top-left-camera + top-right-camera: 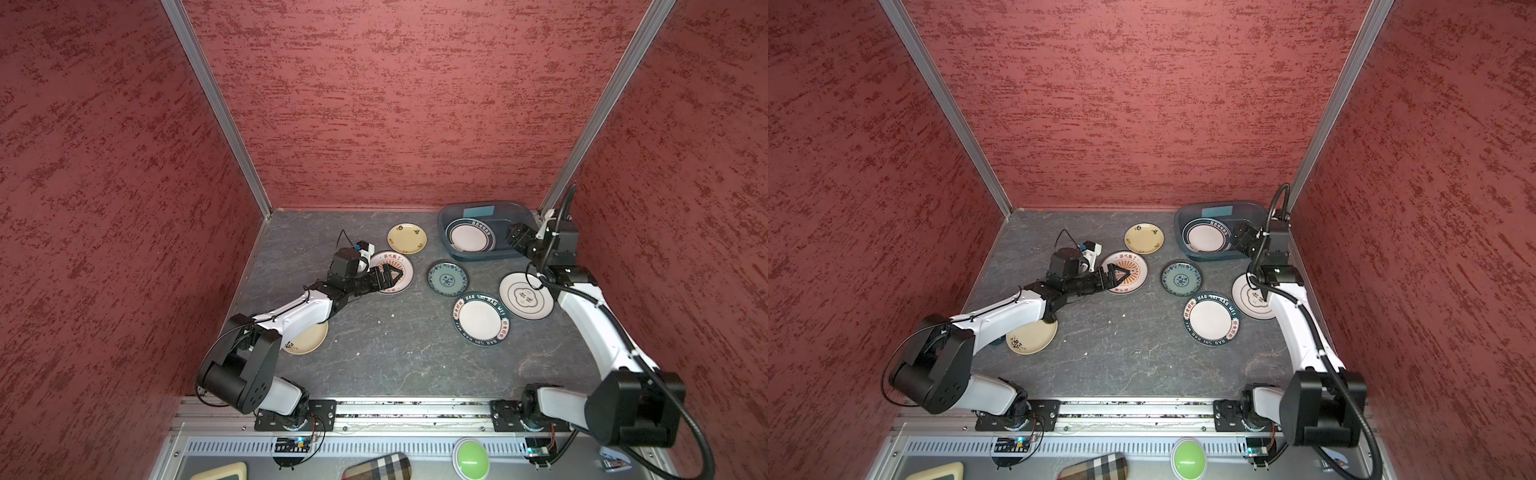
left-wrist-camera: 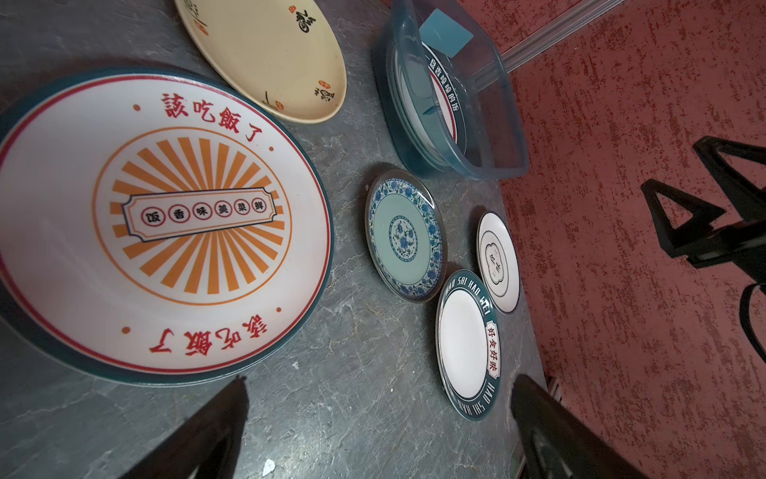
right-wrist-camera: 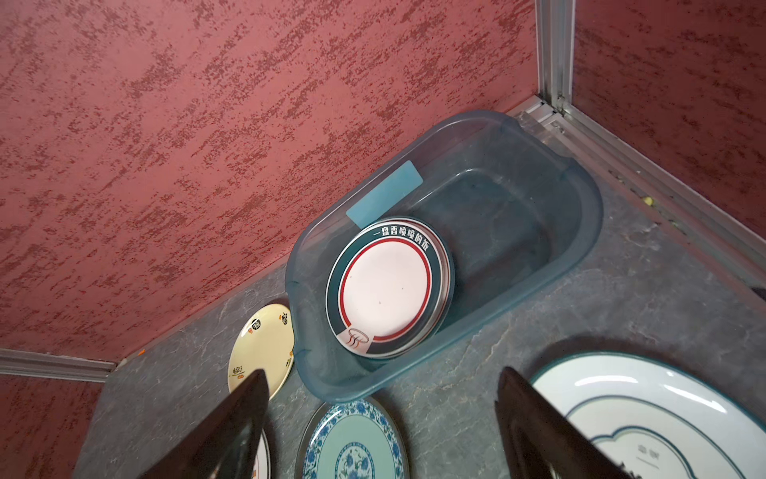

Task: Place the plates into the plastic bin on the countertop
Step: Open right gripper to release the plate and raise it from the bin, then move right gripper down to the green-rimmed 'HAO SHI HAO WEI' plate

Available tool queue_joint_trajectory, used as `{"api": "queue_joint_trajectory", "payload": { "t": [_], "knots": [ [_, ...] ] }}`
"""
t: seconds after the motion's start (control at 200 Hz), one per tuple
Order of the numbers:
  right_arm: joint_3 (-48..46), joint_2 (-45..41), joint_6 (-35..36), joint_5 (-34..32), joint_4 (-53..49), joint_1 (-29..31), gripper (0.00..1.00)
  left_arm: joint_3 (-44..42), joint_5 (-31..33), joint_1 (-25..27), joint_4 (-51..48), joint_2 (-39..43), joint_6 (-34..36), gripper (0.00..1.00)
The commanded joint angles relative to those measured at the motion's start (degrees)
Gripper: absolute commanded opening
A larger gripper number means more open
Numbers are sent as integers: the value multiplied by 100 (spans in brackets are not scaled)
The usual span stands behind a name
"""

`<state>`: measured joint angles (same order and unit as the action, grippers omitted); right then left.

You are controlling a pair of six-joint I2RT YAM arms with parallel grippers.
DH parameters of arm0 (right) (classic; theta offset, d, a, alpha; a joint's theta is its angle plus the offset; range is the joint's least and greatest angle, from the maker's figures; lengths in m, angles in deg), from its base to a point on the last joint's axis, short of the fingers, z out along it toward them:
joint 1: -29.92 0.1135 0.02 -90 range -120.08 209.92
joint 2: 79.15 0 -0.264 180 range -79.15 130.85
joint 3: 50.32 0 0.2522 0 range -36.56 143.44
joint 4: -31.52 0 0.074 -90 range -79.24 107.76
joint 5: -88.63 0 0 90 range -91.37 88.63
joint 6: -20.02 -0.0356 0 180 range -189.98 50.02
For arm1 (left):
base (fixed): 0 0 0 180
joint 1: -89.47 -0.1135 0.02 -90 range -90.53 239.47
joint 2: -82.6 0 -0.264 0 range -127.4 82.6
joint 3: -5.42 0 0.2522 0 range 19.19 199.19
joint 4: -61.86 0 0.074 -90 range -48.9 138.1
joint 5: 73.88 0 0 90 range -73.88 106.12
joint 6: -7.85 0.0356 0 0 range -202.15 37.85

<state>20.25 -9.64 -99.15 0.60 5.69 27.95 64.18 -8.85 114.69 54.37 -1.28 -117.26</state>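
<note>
Nearest to me, a round cream-yellow plate with a small black sprig lies flat on the dark grey veined stone countertop, partly hidden under the left arm. Further in on the right sits a white plate with a teal lettered rim. Just beside it is a white plate with a black quatrefoil outline, which the right arm partly covers. Beyond those I see a small teal plate with a blue floral pattern.

To its left, the left gripper hangs over the near-right edge of a white teal-rimmed plate with an orange sunburst and red characters. Its fingers are spread wide with nothing between them.

Farther back lies a second cream-yellow plate with dark marks. In the far right corner stands the translucent blue-grey plastic bin. A white plate with a teal rim and red ring lies in its left end, seemingly on top of another plate. The right gripper is over the bin's right end, its fingers apart and empty.
</note>
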Motion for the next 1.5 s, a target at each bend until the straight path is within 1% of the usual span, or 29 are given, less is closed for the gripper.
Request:
{"api": "queue_joint_trajectory", "payload": {
  "t": [0.0, 0.095, 0.12, 0.245, 0.316, 0.356, 0.451, 0.556, 0.726, 0.842, 0.927, 0.987, 1.147, 1.207, 1.308, 1.498],
  "knots": [
    [-413, -501, -94, 140, -242, 22, 88, 99, 21, 91, 77, -113, 48, 99],
    [-893, -994, -183, 284, -500, 21, 88, 128, 10, 107, 60, -121, 56, 99],
    [-1029, -1137, -219, 300, -577, 20, 90, 132, 9, 122, 53, -104, 57, 99],
    [-1698, -1815, -445, 323, -862, 20, 93, 104, 3, 155, 151, -24, 52, 99],
    [-1977, -2136, -624, 300, -1026, 22, 94, 95, -8, 179, 203, -33, 57, 99],
    [-2132, -2289, -735, 385, -1063, 26, 95, 97, -25, 199, 215, -65, 44, 99],
    [-2472, -2510, -1041, 664, -1018, 22, 95, 102, -159, 212, 307, -135, 25, 99],
    [-2737, -2475, -1211, 836, -941, 21, 95, 137, -192, 210, 291, -183, 48, 99],
    [-2892, -2275, -1282, 1004, -1095, 21, 96, 146, -269, 271, 419, -341, -22, 100],
    [-2988, -2353, -1196, 825, -1157, 22, 97, 197, -290, 412, 541, -507, -39, 99],
    [-3019, -2358, -1130, 933, -1217, 22, 97, 268, -295, 552, 565, -637, -66, 99],
    [-3001, -2338, -1120, 896, -1461, 18, 97, 342, -316, 611, 561, -725, -79, 99],
    [-3111, -2514, -1075, 427, -2009, 23, 98, 389, -405, 683, 595, -793, -119, 99],
    [-3139, -2595, -1099, 333, -2060, 17, 99, 379, -476, 686, 657, -789, -153, 99],
    [-3241, -2645, -1207, 360, -1967, 22, 99, 334, -491, 687, 700, -762, -171, 99],
    [-3316, -2514, -1247, 385, -1936, 22, 99, 267, -426, 661, 622, -552, -124, 99]
  ]
}}
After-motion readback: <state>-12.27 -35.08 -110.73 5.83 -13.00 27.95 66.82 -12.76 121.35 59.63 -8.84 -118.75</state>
